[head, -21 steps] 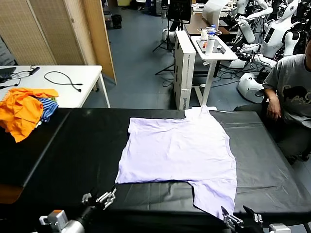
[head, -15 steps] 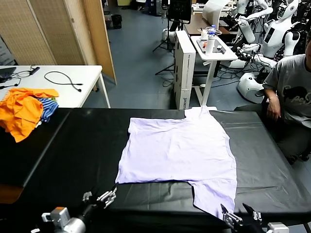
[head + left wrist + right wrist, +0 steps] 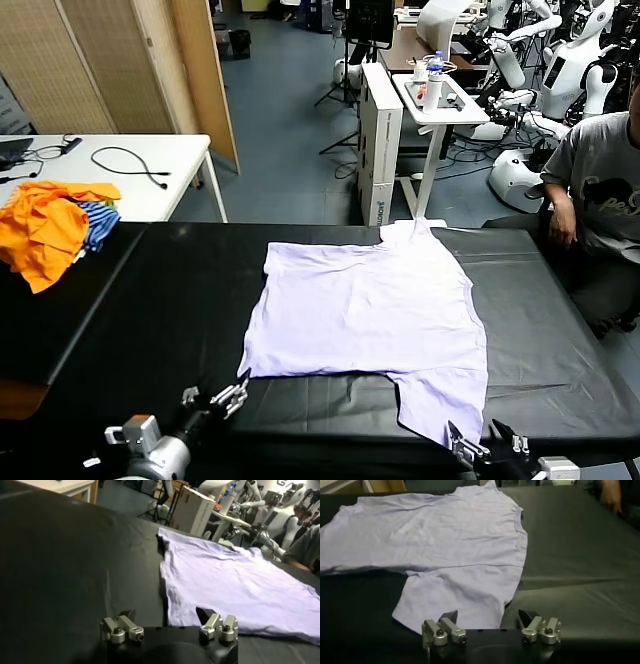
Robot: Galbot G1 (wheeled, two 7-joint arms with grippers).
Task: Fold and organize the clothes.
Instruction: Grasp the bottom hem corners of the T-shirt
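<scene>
The lavender T-shirt (image 3: 372, 322) lies spread flat mid-surface (image 3: 150, 300). Both grippers sit at the near edge, fingers wide apart and empty: left gripper (image 3: 218, 402) near the shirt's corner, right gripper (image 3: 488, 440) by its sleeve.

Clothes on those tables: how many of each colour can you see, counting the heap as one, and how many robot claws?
Lavender T-shirt, spread flat on the black table: 1
Orange and blue-striped heap, on the far left: 1
Open grippers at the near edge, left gripper and right gripper: 2
Total: 4
</scene>
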